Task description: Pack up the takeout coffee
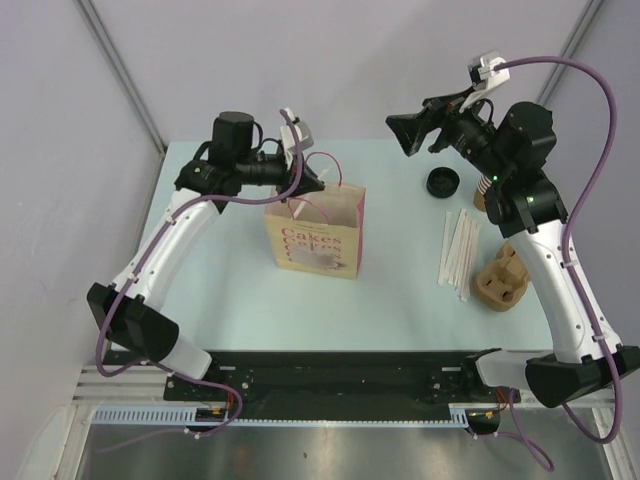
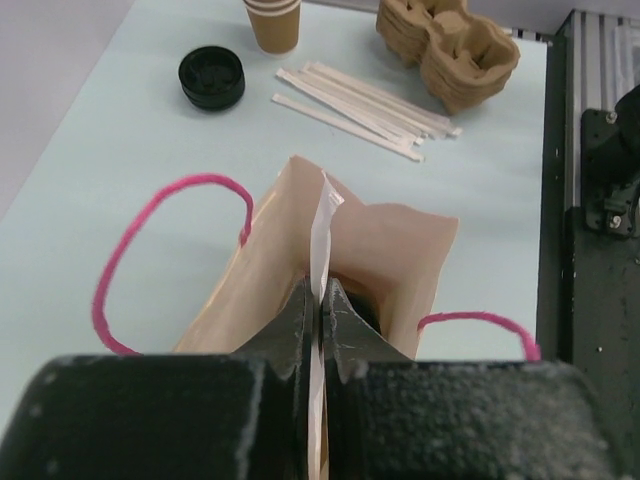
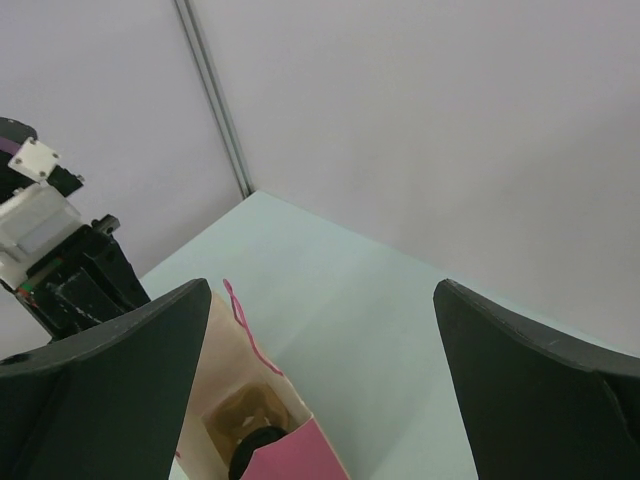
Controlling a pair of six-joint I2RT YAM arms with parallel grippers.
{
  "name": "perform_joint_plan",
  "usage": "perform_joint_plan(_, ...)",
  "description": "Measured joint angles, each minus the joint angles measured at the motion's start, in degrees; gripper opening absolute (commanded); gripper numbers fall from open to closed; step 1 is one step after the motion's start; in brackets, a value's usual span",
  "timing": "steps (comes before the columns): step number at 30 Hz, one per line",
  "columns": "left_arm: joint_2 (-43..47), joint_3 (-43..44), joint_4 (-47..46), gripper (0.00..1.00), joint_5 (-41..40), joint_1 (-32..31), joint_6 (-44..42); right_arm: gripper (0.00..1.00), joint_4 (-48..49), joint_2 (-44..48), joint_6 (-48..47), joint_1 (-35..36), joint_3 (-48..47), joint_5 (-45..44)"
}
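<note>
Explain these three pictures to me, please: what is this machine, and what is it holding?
Two robot arms are bolted to a table. One picture looks down from above; the other two come from cameras on each wrist. The left end effector pinches a thin pale stick over a paper bag; the right end effector hangs open and empty above. Inside the bag sits what looks like a lidded cup. On the table lie a loose black lid, thin pale sticks and a pulp carrier.

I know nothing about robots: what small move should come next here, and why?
Probably the left fingers should open and release the thin pale stick, which they pinch. The black-lidded takeout coffee sits inside the bag, and the right fingers hang open and empty, away from it.
</note>
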State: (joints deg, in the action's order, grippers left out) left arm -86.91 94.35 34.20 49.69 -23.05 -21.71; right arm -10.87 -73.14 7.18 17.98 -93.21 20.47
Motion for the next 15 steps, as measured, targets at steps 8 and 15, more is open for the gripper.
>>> perform_joint_plan(8,0.0,-5.8,1.9,0.23,-0.5,0.0,-6.9,1.00,-0.4,0.4,0.3,-1.1,0.6,1.0)
perform_joint_plan(15,0.0,-6.9,2.6,0.48,-1.1,0.0,-9.7,1.00,-0.9,0.4,0.3,-1.9,2.0,1.6)
